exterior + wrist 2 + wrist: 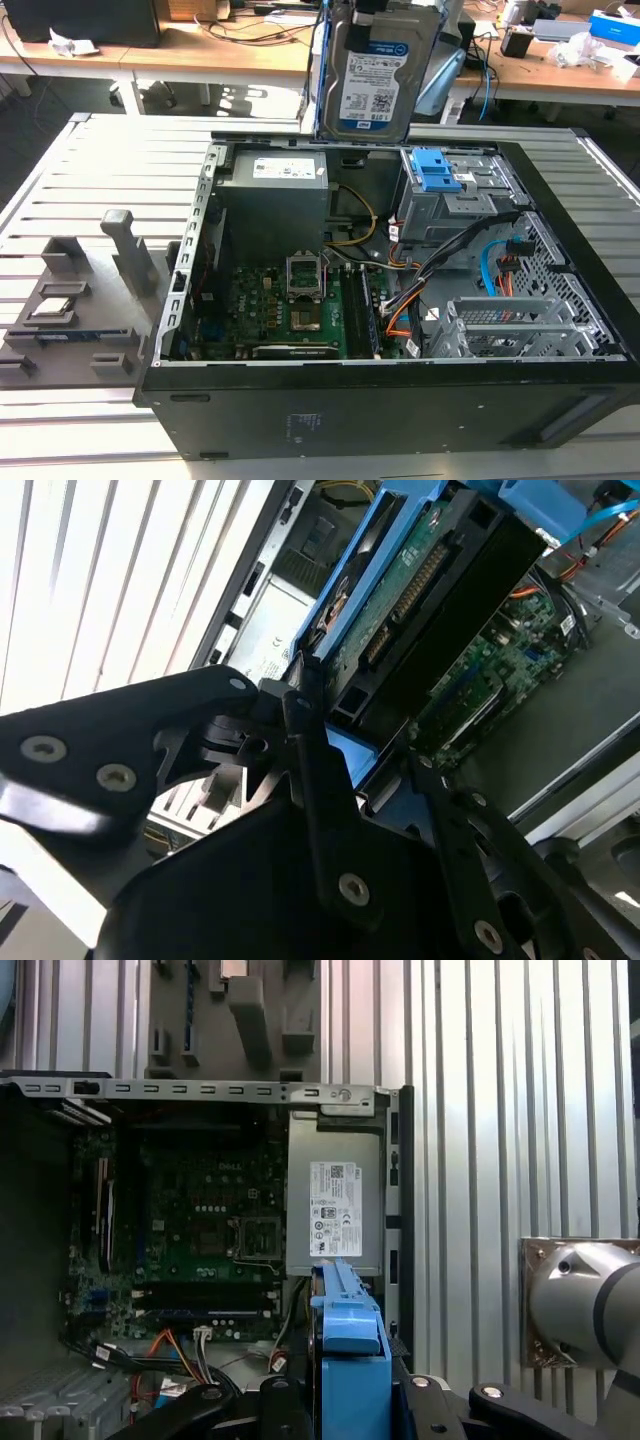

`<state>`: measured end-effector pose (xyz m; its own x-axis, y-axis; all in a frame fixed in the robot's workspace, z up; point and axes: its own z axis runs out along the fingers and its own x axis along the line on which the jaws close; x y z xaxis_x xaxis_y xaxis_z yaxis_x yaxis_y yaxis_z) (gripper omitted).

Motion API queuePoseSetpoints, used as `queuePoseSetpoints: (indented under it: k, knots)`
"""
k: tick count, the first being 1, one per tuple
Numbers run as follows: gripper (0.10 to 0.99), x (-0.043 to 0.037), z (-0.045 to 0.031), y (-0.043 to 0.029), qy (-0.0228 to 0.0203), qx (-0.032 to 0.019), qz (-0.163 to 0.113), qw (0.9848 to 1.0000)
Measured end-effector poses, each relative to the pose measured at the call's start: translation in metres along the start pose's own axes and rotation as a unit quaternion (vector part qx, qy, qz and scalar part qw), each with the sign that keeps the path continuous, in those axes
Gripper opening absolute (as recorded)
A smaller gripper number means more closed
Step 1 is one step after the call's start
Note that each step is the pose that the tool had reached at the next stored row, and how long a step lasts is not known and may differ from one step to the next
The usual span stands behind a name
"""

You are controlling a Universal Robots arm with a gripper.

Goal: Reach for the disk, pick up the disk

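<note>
Fingers [345, 745] clenched on the disk [372, 75], high above the open case [560, 395] (a slip drops it onto the motherboard [290, 305]).

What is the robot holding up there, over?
Pincer shut on the disk. Disk lifted clear above the open computer case. Nothing in the way.

Disk [370, 75] hangs clear above open computer case [400, 400]; power supply [275, 205] and drive cage [455, 195] crowd below.
</note>
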<state>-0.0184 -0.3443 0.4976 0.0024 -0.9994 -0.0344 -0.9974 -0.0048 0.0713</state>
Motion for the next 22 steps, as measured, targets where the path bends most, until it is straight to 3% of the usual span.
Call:
queuePoseSetpoints:
  k: [4, 7, 9, 13, 22]
  knots:
    - [0.369, -0.0008, -0.002, -0.029, 0.0, -0.0015, 0.0, 1.0]
    - [0.369, -0.0015, -0.004, -0.0562, 0.0, -0.0031, 0.0, 1.0]
    - [0.369, -0.0017, -0.0047, -0.0664, 0.0, -0.0038, 0.0, 1.0]
    - [0.369, -0.0024, -0.0069, -0.098, 0.0, -0.006, 0.0, 1.0]
    - [0.369, -0.0039, -0.0098, -0.1393, 0.0, -0.0088, 0.0, 1.0]
